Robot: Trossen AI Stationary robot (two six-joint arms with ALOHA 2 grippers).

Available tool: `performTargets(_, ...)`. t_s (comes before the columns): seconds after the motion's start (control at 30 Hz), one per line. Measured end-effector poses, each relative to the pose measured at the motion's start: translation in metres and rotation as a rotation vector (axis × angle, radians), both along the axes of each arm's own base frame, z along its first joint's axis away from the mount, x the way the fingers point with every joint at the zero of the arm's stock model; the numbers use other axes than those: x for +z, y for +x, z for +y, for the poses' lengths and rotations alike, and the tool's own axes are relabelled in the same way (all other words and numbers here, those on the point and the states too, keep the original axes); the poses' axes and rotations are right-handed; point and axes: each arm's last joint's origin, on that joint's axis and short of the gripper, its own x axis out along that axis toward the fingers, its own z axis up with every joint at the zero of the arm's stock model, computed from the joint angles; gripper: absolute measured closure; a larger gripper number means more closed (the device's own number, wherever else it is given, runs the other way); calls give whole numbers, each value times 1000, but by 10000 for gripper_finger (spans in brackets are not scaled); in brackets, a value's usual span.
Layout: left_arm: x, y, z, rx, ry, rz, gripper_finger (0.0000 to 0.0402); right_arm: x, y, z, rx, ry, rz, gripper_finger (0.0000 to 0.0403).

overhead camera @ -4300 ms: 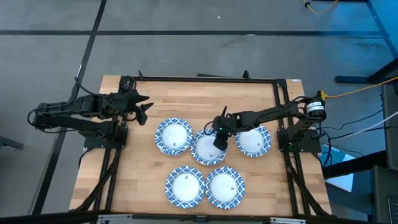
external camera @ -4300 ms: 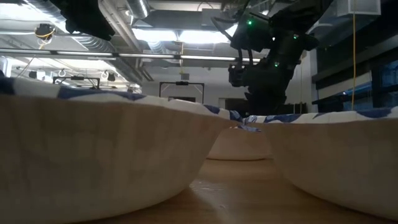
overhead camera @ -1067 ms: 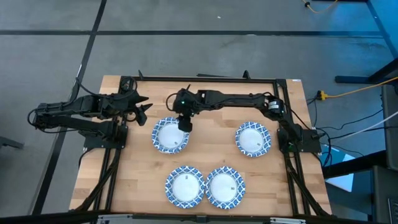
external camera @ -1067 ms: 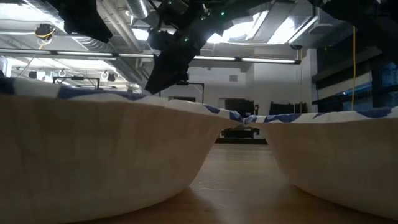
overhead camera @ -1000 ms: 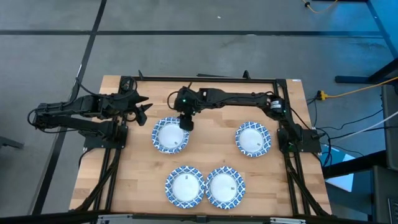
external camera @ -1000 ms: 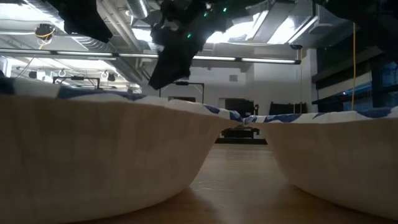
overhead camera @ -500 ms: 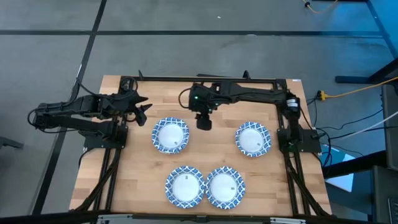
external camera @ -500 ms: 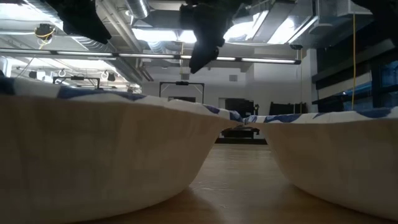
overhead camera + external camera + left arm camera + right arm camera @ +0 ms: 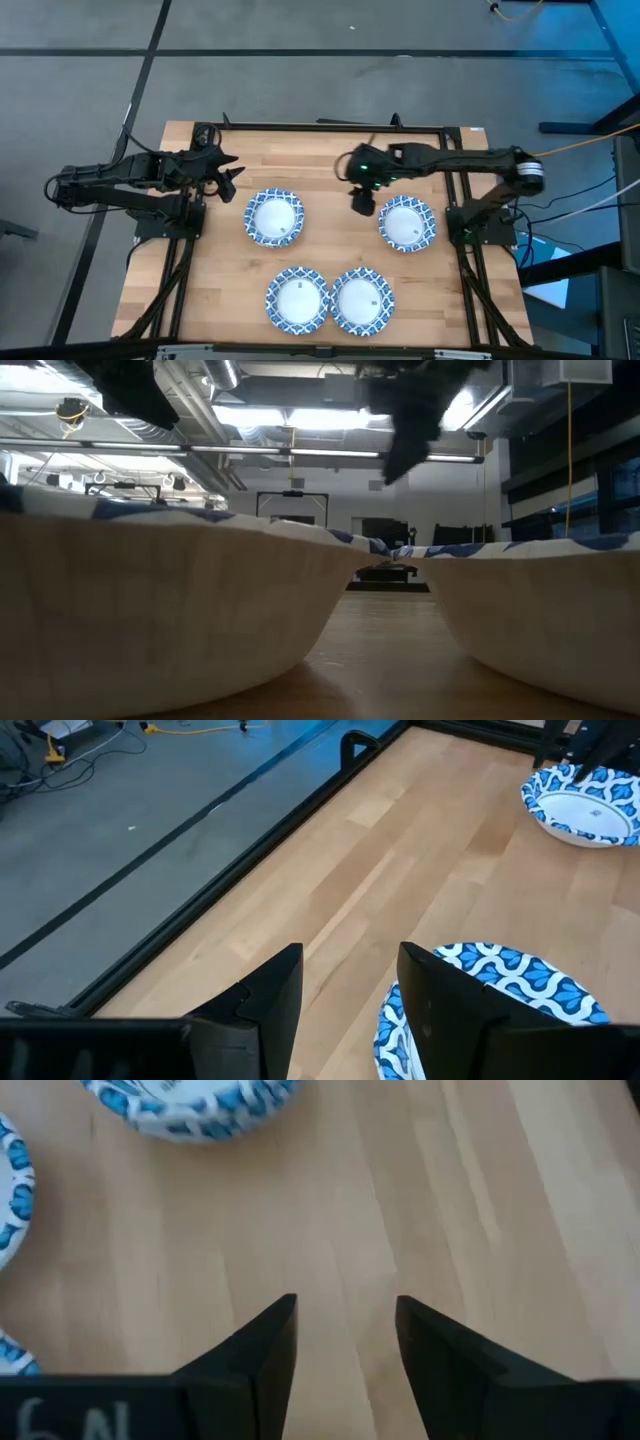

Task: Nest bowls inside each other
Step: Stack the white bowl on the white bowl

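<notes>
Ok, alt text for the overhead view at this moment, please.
Four blue-rimmed bowls sit on a wooden table: one upper left, one upper right, two side by side in front. The right gripper, open and empty, hangs between the upper two; the left gripper waits at the table's left.

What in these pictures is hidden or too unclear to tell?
- High view: whether the far-left bowl is one bowl or a nested stack; straight down, they look alike.
- Low view: the tabletop behind; two near bowls block it.
- Low view: the right gripper is a dark silhouette against ceiling lights.
</notes>
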Motion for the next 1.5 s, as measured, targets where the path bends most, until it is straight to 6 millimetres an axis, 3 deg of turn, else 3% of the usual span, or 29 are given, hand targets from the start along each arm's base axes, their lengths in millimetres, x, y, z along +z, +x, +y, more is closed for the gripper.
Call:
performTargets(0.33, 0, 0, 0, 0, 1, 0, 243, -22, -88, 11, -273, 48, 85, 231)
performTargets(0.57, 0, 0, 0, 0, 1, 0, 243, -50, -123, 16, -463, 129, 203, 231)
performTargets(0.9, 0, 0, 0, 2, 2, 0, 243, -85, -145, 19, -701, 188, 334, 231)
performTargets(1.5, 0, 0, 0, 2, 2, 3, 243, -87, -157, 19, -770, 98, 434, 231)
